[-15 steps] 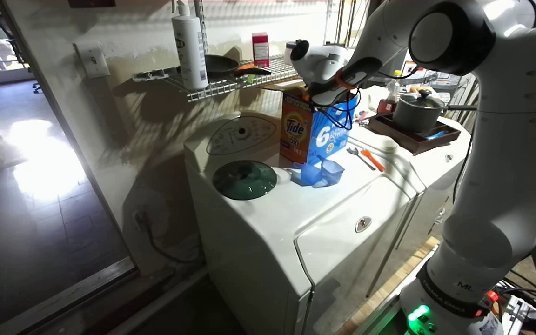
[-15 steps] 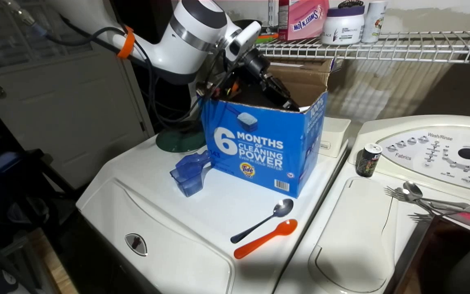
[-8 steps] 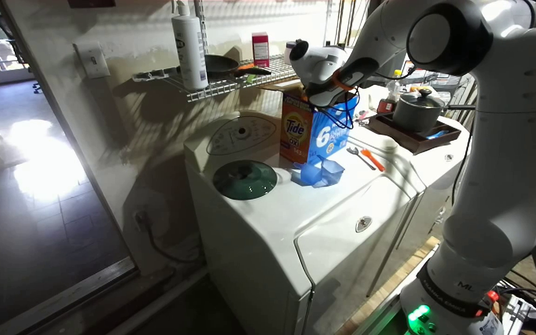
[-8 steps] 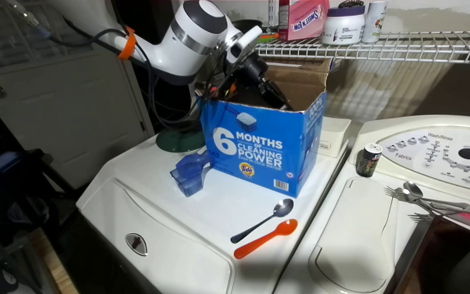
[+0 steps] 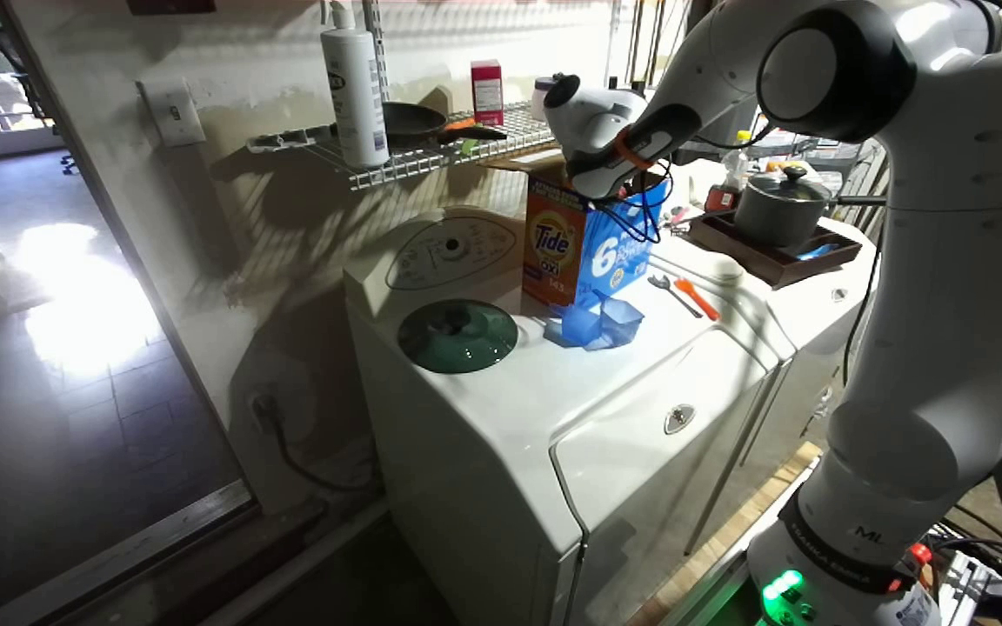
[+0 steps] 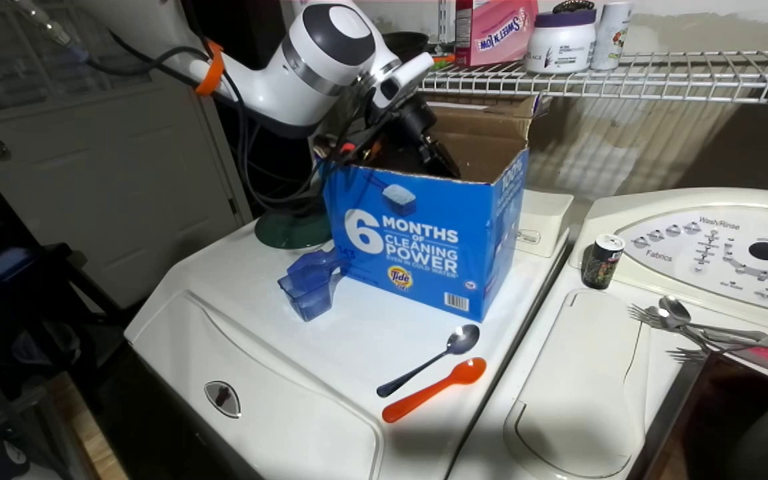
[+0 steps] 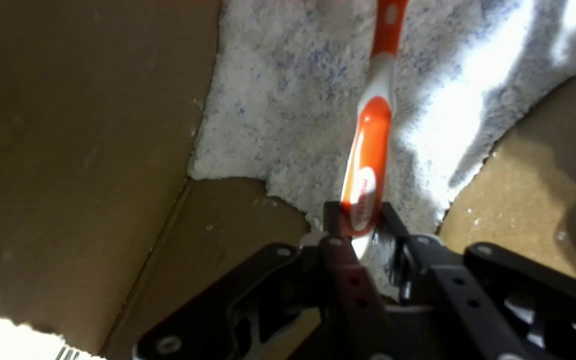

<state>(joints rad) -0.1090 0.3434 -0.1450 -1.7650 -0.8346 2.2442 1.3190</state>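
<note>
A blue and orange Tide box (image 6: 417, 200) stands with its top open on the white washer (image 6: 264, 313); it also shows in an exterior view (image 5: 551, 283). In the wrist view its brown cardboard wall (image 7: 83, 125) surrounds speckled white powder (image 7: 278, 115). My gripper (image 7: 362, 222) reaches down into the box and is shut on the near end of an orange and white handle (image 7: 374, 132). The handle runs away over the powder; its far end lies beyond the picture. In an exterior view the gripper (image 6: 449, 163) shows at the rim, its tips hidden behind the front wall.
Blue scoops (image 6: 307, 293), a dark spoon (image 6: 462, 340) and an orange spoon (image 6: 434, 390) lie before the box. A green lid (image 5: 457, 335) lies beside it. A wire shelf (image 6: 691, 83) hangs behind. A can (image 6: 603, 261), cutlery (image 6: 711, 330) and a potted tray (image 5: 775, 261) are on the neighbouring machine.
In an exterior view the gripper has moved left and lower within the box, and the white tip seen at the rim is now hidden. The box has shifted slightly left.
</note>
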